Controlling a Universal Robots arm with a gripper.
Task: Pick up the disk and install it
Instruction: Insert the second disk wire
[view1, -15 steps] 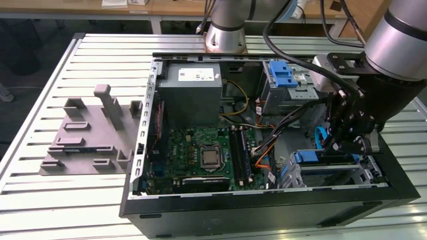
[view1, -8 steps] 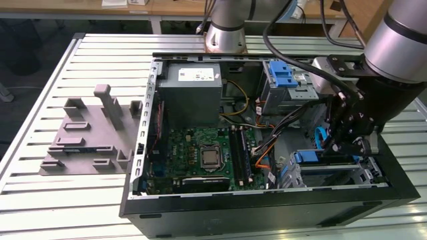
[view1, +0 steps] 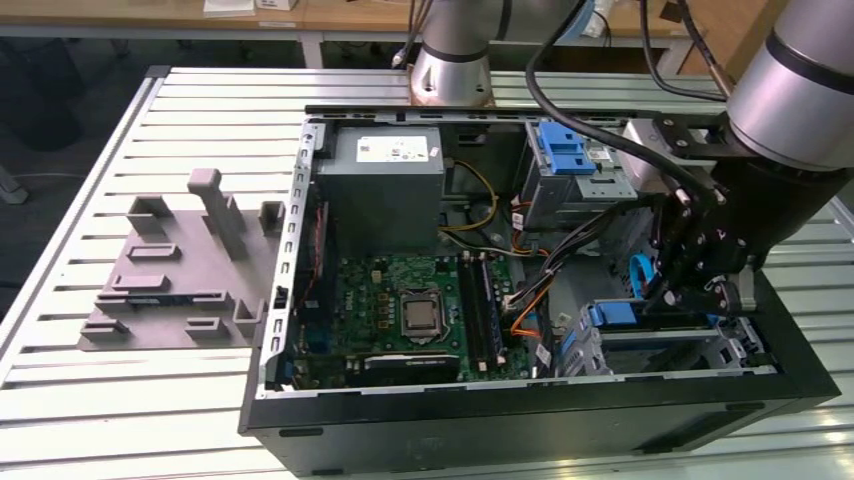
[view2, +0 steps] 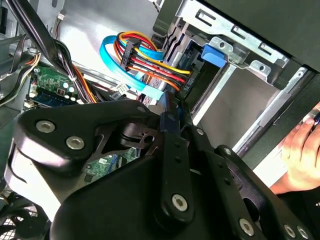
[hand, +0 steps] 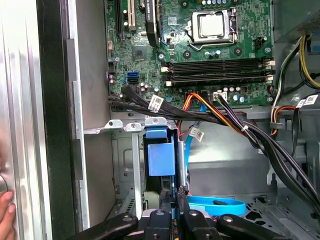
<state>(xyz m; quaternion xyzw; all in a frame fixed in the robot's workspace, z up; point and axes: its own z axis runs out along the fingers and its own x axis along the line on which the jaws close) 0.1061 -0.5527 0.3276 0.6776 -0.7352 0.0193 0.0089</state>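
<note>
The disk (hand: 161, 157) stands edge-on in the metal drive bay (hand: 125, 165) at the front corner of the open computer case (view1: 534, 420), on the exterior view's right. Its blue bracket rail (view1: 614, 313) faces up. My gripper (hand: 175, 196) reaches down into the case right over it, and its two black fingers are pinched together on the disk's blue edge. In the second wrist view the fingertips (view2: 167, 120) meet on a blue strip, beside a bundle of coloured cables (view2: 145, 60).
A hand (view2: 300, 150) is over the table outside the case, beside the bay. Black and orange cables (hand: 235, 125) cross just past the bay, and the motherboard (view1: 414, 305) lies beyond. A grey power-supply box (view1: 387, 175) and a second blue-bracketed bay (view1: 567, 150) sit at the back. A grey fixture block (view1: 174, 270) stands on the table.
</note>
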